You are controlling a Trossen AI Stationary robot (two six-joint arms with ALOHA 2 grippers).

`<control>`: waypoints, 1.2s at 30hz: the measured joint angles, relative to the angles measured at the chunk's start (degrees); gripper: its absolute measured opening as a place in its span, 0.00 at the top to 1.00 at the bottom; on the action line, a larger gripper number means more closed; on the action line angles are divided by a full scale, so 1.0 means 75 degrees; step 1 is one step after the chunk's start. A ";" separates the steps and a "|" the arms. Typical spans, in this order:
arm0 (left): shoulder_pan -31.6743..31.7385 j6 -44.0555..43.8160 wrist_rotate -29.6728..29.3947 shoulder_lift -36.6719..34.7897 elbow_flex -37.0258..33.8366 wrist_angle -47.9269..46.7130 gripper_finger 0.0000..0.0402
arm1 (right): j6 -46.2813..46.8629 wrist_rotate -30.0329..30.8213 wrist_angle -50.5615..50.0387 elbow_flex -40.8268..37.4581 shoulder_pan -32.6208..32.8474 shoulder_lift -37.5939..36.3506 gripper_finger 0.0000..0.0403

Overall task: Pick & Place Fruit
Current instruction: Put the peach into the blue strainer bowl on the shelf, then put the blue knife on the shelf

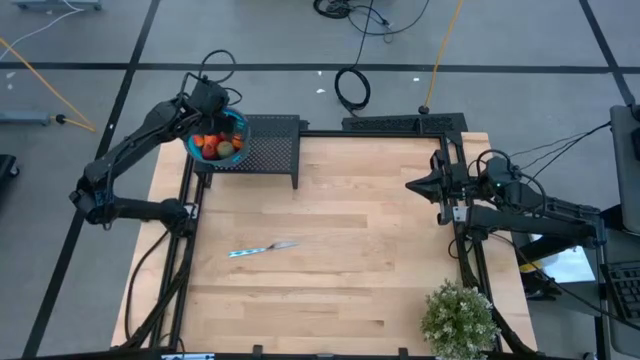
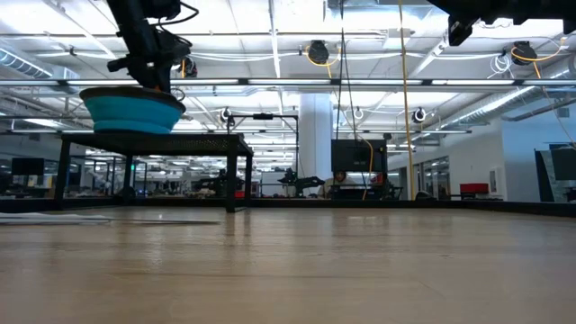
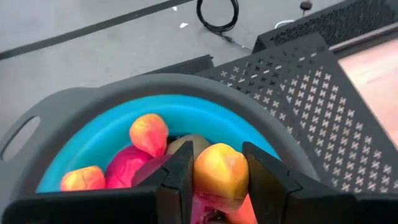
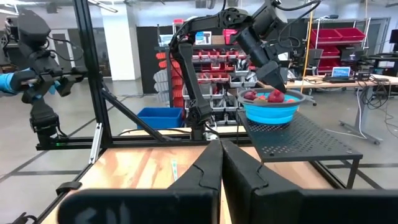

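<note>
Your left pincer is down in the blue bowl on the black rack at the counter's far left corner, fingers clamped on an orange-yellow fruit. The other fruit sits under it. Right pincer hangs closed, empty, by the right edge.

Fruit in bowl on perforated rack at worktop far-left corner; knife mid-worktop, left of centre; plant at near-right corner.
</note>
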 joint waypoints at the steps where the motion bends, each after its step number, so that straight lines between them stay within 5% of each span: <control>1: 0.0026 -0.0071 0.0023 0.0001 0.0000 0.0043 0.72 | 0.0001 0.0001 0.0000 0.0000 0.0000 0.0000 1.00; 23: 0.0076 -0.0108 0.0230 0.0354 0.0000 0.0212 0.72 | 0.0001 0.0009 0.0004 0.0002 0.0000 0.0000 1.00; 36: 0.0076 -0.0131 0.0150 0.0596 0.0000 0.0204 0.52 | 0.0057 0.0003 0.0010 0.0004 0.0000 0.0000 1.00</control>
